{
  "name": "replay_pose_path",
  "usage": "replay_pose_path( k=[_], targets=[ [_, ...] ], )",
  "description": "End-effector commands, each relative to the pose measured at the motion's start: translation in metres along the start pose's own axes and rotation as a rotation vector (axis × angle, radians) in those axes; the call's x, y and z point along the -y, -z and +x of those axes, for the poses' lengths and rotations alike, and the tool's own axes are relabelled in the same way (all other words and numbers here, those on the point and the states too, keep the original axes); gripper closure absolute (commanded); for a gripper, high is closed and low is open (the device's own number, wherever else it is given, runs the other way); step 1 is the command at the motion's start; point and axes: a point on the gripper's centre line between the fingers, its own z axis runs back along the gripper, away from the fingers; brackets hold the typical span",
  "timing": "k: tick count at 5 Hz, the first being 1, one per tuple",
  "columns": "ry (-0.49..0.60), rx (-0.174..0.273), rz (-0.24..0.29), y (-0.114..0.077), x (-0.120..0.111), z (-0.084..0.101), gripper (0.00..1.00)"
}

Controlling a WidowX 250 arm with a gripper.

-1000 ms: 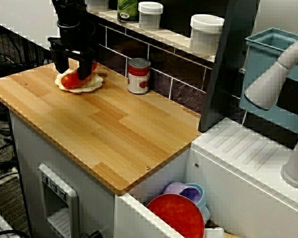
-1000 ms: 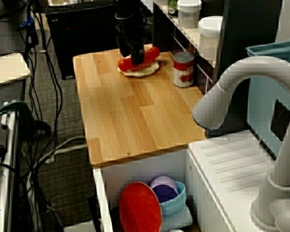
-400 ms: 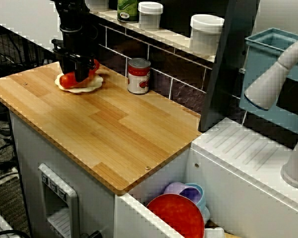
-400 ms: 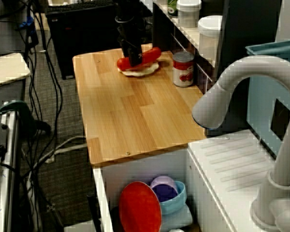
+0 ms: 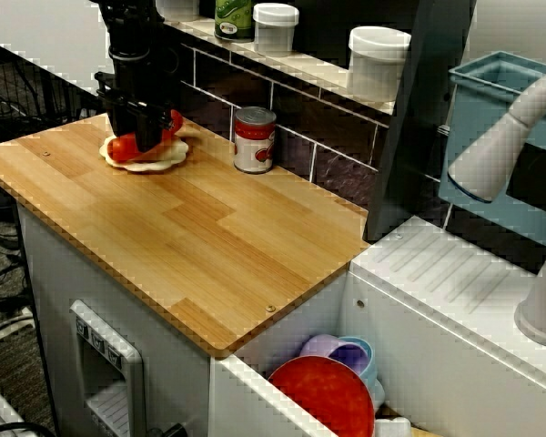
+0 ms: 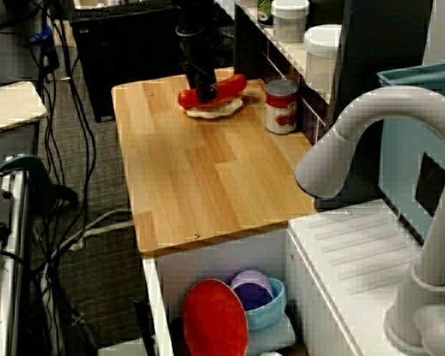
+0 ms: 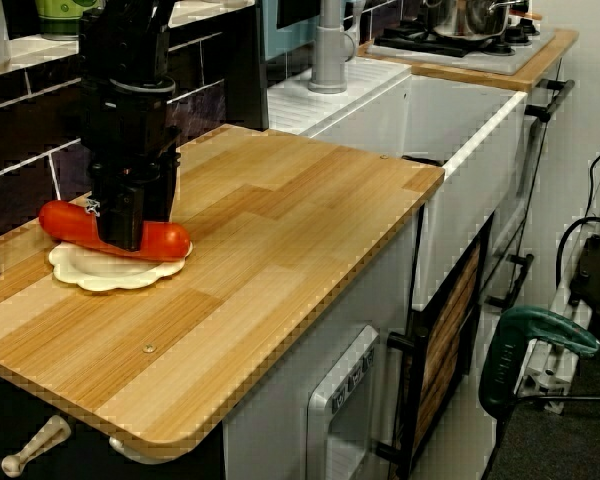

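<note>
A red sausage (image 5: 118,147) (image 6: 230,83) (image 7: 165,240) lies across a small cream plate (image 5: 159,162) (image 6: 222,110) (image 7: 110,275) at the back left corner of the wooden counter (image 5: 191,237). My black gripper (image 5: 146,141) (image 6: 205,95) (image 7: 130,235) comes straight down on the sausage's middle and is shut on it. Both ends of the sausage stick out past the fingers. In the view from the counter's end the sausage sits at, or barely above, the plate.
A red-labelled can (image 5: 254,139) (image 6: 282,106) stands by the tiled back wall, right of the plate. White jars (image 5: 378,59) line the shelf above. A grey faucet (image 6: 371,148) and a white sink top (image 5: 455,291) lie to the right. The sink basin (image 5: 332,382) holds a red plate and bowls.
The fingers, spread wide around the sausage a second ago, have shut on its middle. The sausage has shifted slightly since then.
</note>
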Motion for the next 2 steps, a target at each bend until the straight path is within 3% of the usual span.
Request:
replay_pose_path(
  k=[1,2],
  targets=[
    [0.033,0.058,-0.062,-0.049,-0.005,-0.011,1.0],
    [0.087,0.053,-0.108,-0.063,-0.003,-0.018,1.0]
  ],
)
